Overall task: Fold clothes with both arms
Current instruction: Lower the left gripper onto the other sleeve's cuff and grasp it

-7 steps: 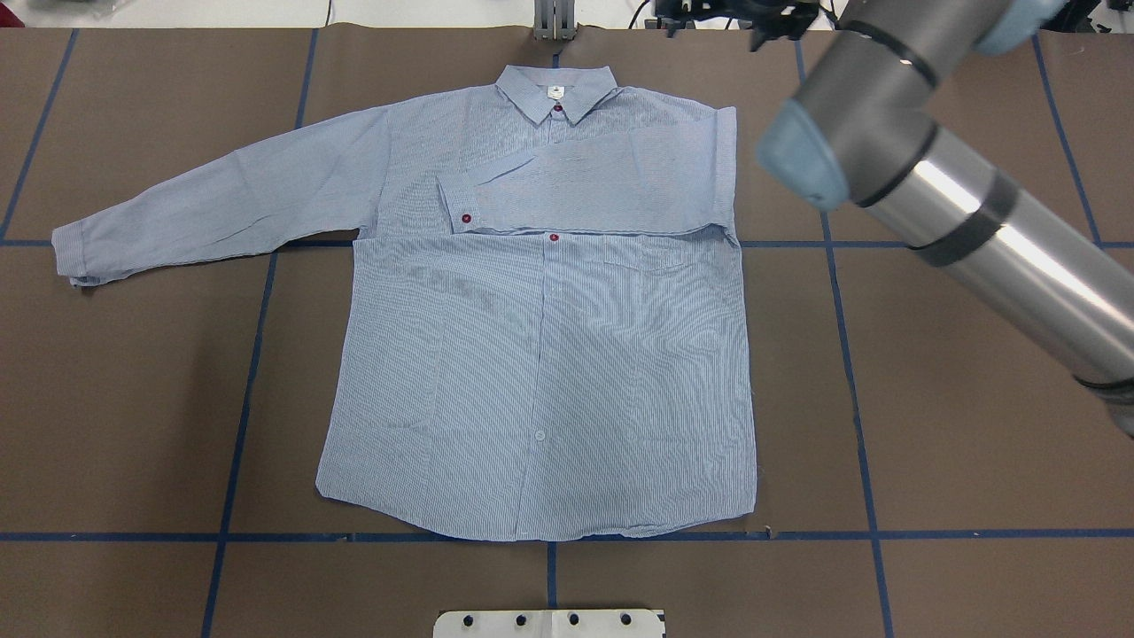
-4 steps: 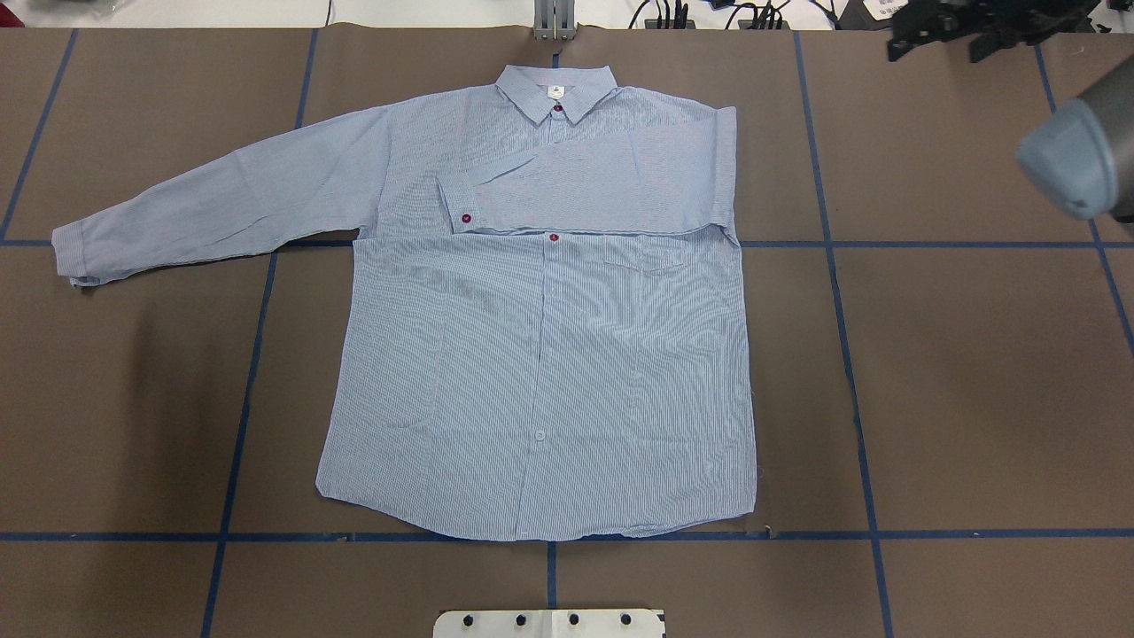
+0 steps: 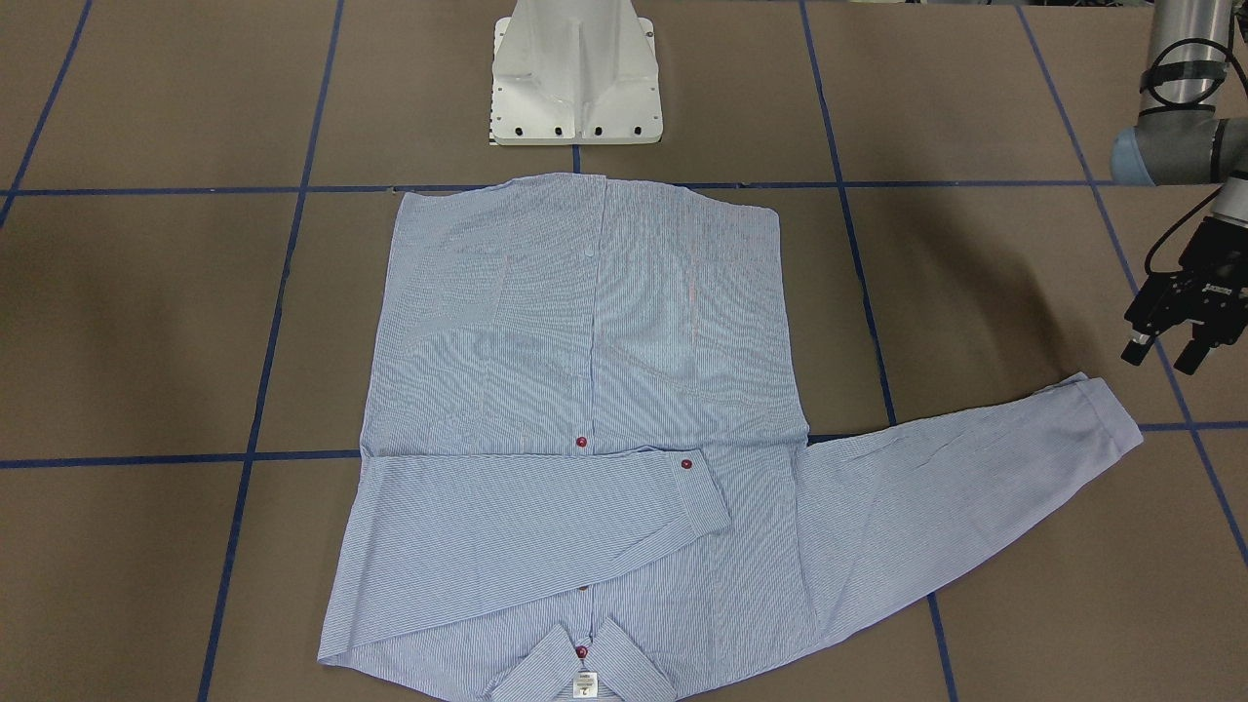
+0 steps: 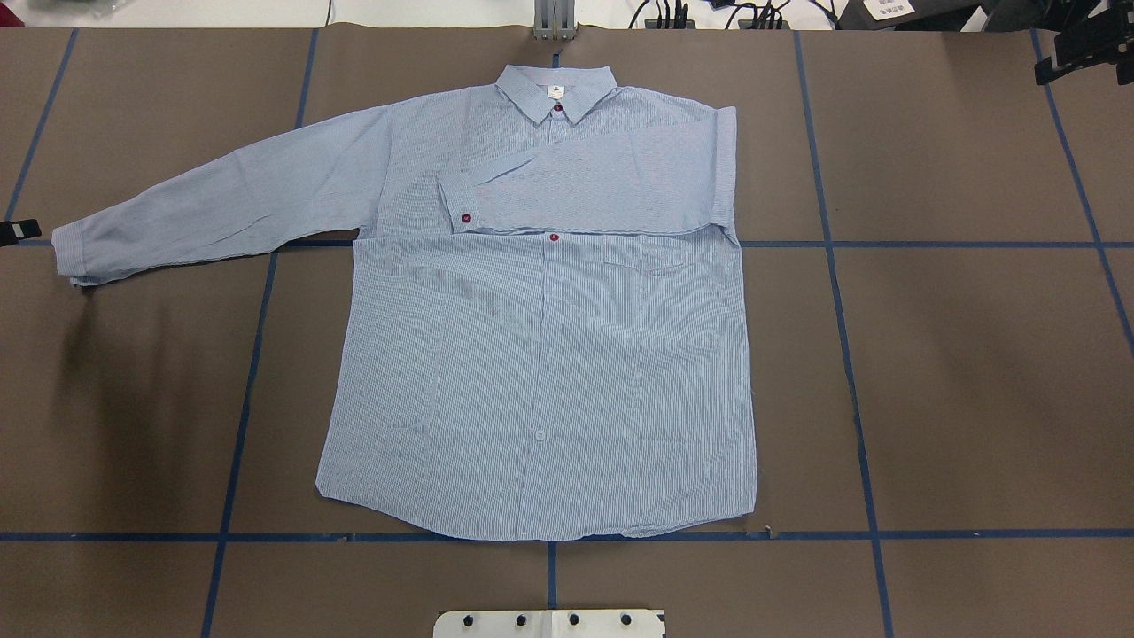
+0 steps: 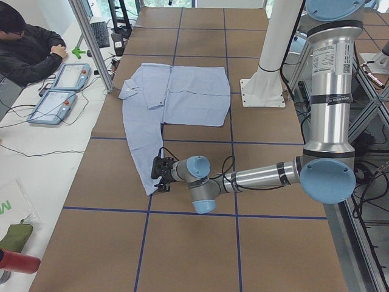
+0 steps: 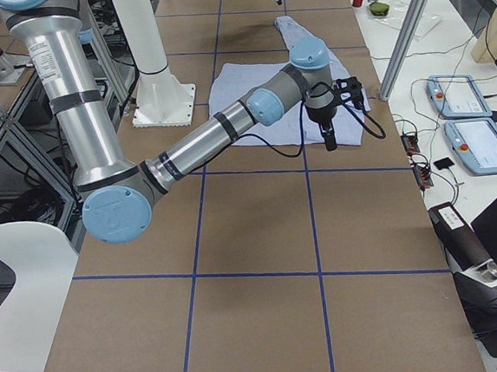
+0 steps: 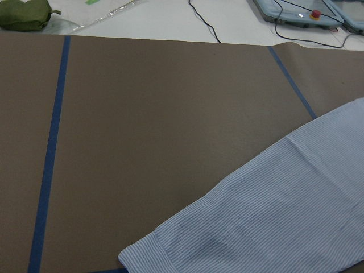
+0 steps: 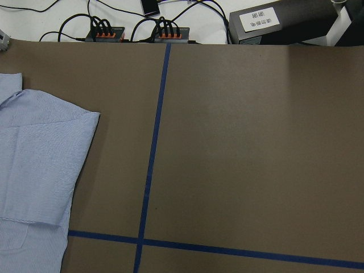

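Note:
The light blue striped shirt (image 4: 540, 354) lies flat, front up, with its collar (image 4: 555, 93) at the far edge. One sleeve (image 4: 585, 190) is folded across the chest; the other sleeve (image 4: 221, 199) stretches out to the left, and it also shows in the front-facing view (image 3: 955, 487). My left gripper (image 3: 1162, 359) is open and empty, hovering just beside that sleeve's cuff (image 3: 1107, 409); only its tip (image 4: 18, 232) shows overhead. My right gripper (image 4: 1085, 53) is at the far right corner, away from the shirt, with its jaws apart and empty.
The white pedestal base (image 3: 577, 73) stands at the near edge behind the shirt's hem. Blue tape lines (image 4: 850, 354) cross the brown table cover. Cables and power strips (image 8: 131, 31) lie past the far edge. An operator (image 5: 27, 45) sits at the side desk.
My right arm has swung away to the right and almost out of the overhead view. My left gripper's tip has come in at the left edge by the cuff. The shirt has not moved.

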Robot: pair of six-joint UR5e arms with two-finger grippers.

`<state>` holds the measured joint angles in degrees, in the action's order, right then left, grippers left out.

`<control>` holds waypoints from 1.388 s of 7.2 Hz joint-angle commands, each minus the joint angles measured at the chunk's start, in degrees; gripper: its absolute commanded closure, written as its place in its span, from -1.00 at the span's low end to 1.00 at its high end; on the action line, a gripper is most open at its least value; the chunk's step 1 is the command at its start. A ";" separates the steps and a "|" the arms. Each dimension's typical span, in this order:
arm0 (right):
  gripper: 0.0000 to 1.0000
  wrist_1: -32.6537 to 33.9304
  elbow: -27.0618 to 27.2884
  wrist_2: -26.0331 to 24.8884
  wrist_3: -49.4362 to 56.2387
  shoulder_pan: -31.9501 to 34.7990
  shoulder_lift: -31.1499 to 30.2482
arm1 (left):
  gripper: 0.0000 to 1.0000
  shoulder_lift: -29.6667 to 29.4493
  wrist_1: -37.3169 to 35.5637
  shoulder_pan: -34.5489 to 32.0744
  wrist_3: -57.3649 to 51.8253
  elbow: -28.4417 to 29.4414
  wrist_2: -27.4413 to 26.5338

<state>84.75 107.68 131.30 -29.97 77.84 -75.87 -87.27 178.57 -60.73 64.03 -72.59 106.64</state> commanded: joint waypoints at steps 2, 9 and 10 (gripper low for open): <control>-0.99 -0.03 0.16 0.01 0.35 0.38 -0.33 | -0.73 -2.38 3.10 7.55 6.38 4.82 -8.12; -0.99 -0.03 1.38 0.09 0.35 0.38 -0.77 | -0.14 -1.68 3.27 7.64 5.93 5.44 -8.29; -0.99 -0.03 1.56 0.09 0.26 0.38 -0.85 | 0.13 -1.59 3.27 7.64 5.93 5.53 -8.38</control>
<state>84.73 108.95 131.40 -29.64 78.22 -76.63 -88.92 181.84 -53.06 69.96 -67.13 98.39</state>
